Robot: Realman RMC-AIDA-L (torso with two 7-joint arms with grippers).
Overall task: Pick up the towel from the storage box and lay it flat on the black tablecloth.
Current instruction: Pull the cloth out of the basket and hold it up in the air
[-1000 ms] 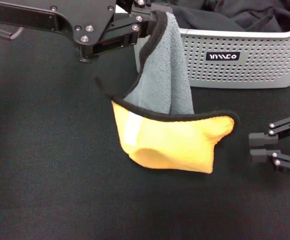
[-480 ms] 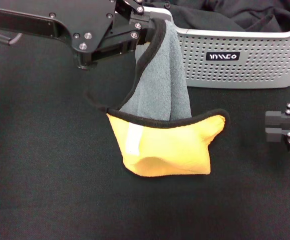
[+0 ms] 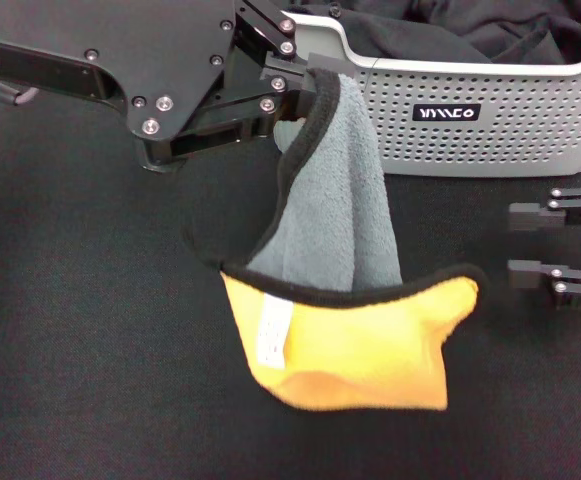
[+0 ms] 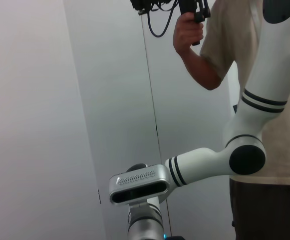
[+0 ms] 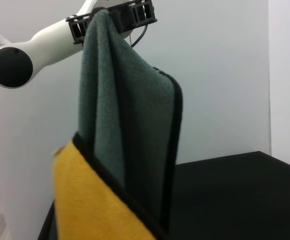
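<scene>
While you are watching the head view, these are the readings:

Left gripper (image 3: 300, 95): it is pinching the towel (image 3: 345, 300) by a top corner beside the near-left corner of the storage box (image 3: 490, 120), with the jaws closed on the black trim.

Towel position: it is hanging free outside the box, grey side showing above and yellow-orange side folded up below, with the white label (image 3: 273, 330) facing you. In the right wrist view the towel (image 5: 120, 150) is draping straight down from the left gripper (image 5: 115, 17).

Recent change: the left gripper is sitting a little farther toward you than a second ago, and the towel's lower fold is now lying nearer to you over the black tablecloth (image 3: 70, 350).

Right gripper (image 3: 535, 243): it is hovering low over the cloth to the right of the towel with its fingers parted and nothing between them; over the last second it has swung from lower right toward the towel's level.

Meaning for the task: you are likely past the lift-out and moving into the spread. The right gripper looks placed to take the towel's free right corner, though it is not touching yet.

Risk: the doubled-over lower half may be landing folded unless a second corner is pulled out.
</scene>
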